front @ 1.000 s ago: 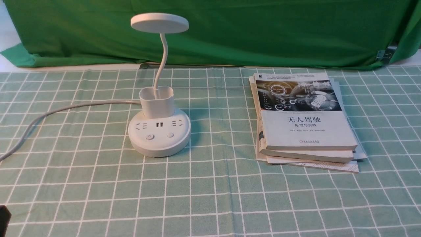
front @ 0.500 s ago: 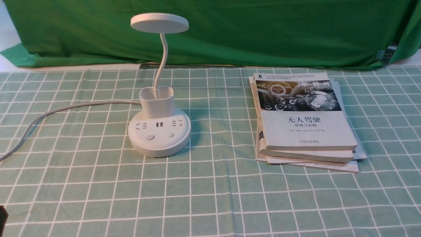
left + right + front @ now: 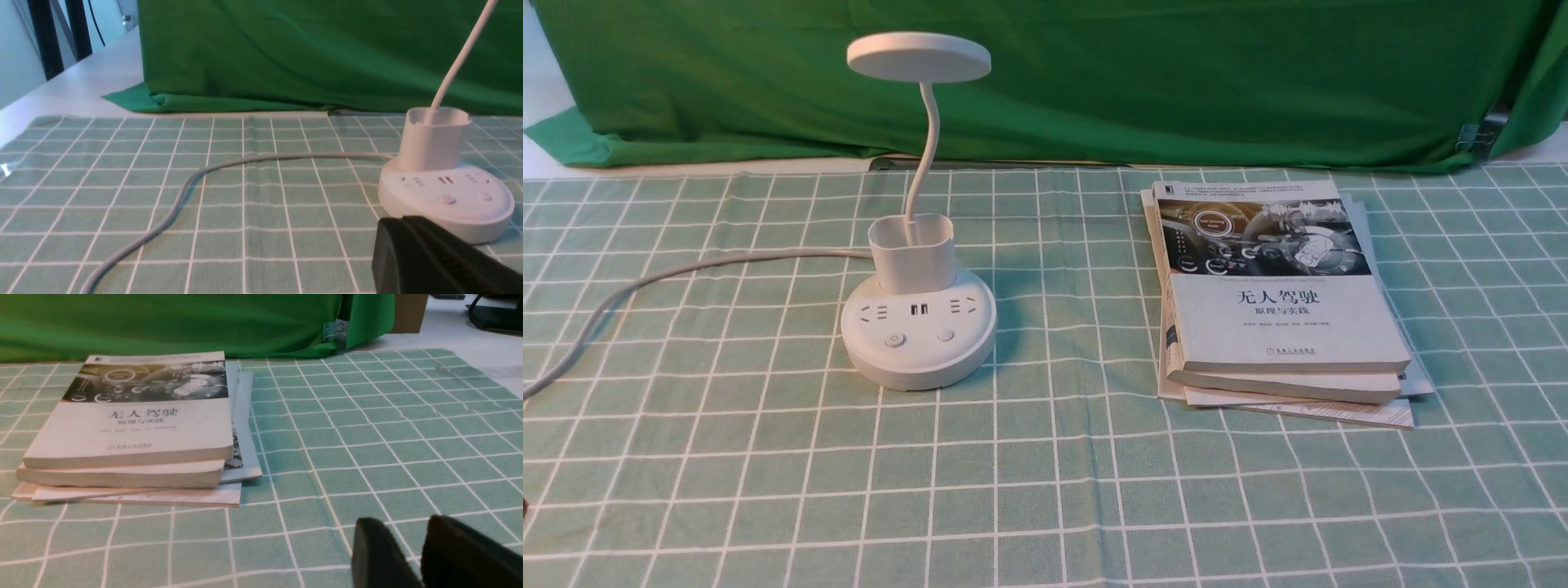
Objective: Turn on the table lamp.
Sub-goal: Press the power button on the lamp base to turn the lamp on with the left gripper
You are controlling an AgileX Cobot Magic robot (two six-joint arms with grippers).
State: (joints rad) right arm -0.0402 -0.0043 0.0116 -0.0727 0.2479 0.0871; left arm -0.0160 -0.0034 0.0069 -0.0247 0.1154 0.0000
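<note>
The white table lamp stands left of centre on the checked cloth. Its round disc head is not lit, and the thin neck rises out of the cup holder. Two round buttons sit on the front of the base below the sockets. In the left wrist view the lamp base lies just beyond my left gripper, which is shut, empty and not touching it. My right gripper hovers low over bare cloth, a small gap between its fingers, holding nothing. Neither gripper is clearly seen in the front view.
A stack of books and booklets lies right of the lamp, and in the right wrist view the books lie beyond my right gripper. The lamp's grey cord runs off to the left. A green drape closes off the back.
The black tip of my left gripper at the lower left edge of the front view has slid almost wholly out of frame. The lamp and books have not moved.
</note>
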